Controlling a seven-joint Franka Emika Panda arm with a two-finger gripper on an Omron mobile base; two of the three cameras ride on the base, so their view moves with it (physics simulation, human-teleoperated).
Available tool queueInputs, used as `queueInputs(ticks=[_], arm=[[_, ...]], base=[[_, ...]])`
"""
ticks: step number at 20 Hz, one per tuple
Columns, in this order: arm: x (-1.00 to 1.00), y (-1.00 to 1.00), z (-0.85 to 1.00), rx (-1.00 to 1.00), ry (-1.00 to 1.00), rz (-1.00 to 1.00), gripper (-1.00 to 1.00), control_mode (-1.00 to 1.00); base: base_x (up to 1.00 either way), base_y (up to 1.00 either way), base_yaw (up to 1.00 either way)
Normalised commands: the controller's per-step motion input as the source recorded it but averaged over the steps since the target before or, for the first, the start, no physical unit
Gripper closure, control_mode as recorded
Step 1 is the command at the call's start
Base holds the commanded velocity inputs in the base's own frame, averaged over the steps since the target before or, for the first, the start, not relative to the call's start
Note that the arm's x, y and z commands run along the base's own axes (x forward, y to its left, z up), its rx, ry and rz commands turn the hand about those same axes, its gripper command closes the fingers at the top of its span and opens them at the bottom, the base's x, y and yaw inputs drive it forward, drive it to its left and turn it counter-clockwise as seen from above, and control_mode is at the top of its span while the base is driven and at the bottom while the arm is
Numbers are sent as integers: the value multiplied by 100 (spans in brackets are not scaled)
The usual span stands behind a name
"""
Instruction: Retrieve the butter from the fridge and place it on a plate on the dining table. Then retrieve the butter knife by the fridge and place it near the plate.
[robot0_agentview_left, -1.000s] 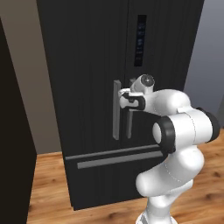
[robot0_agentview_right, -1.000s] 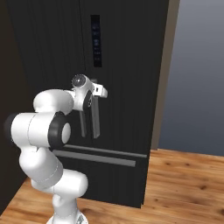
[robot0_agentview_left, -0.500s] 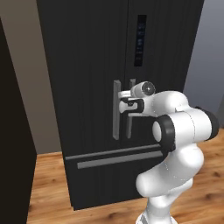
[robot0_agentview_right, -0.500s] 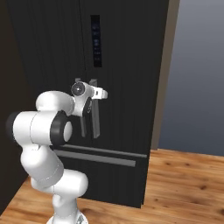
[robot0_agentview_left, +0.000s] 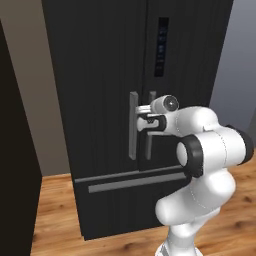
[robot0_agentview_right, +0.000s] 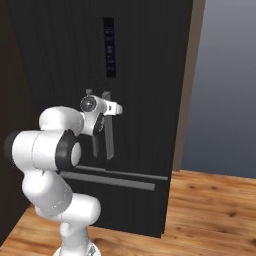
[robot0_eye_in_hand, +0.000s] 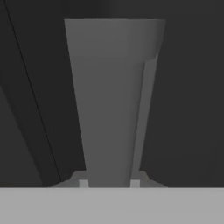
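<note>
Gripping the grey vertical bar handle of the tall black French-door fridge, your two-finger gripper stands closed, with one fingertip on each side of the bar, as you see in the hand view. In the left base view the gripper sits at the right one of the two handles, a little above the middle of the bar, and the second grey handle is just beside it to the left. The right door has just begun to open; the left one is shut. The dark control panel is above the hand on the door.

You cannot see the butter now; I judge it is behind these doors, because the task says it is in the fridge. So the step in hand is opening the door.

About handling, I think the handle is stiff and smooth metal, so it will not bend, but it can slip between the fingers if you pull too fast. The door is probably heavy and turns on a hinge at its outer edge. You should pull along an arc, not straight. Holding near the middle of the bar seems a good place.

Around the fridge you have the wooden floor and a grey-blue wall on the right.
</note>
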Motion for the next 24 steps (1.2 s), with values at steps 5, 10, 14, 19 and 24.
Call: queueInputs(ticks=[5, 10, 14, 19, 24], arm=[[-48, -54, 19, 0, 3, 0, 100, -100], [-74, -76, 25, 0, 6, 0, 100, -100], [-86, -91, 36, 9, 5, 0, 100, -100], [-100, -94, 35, 15, 0, 0, 100, -100], [-58, -90, 18, 20, 3, 0, 100, -100]], base=[[0, 0, 0], [0, 0, 0], [0, 0, 0], [0, 0, 0], [0, 0, 0]])
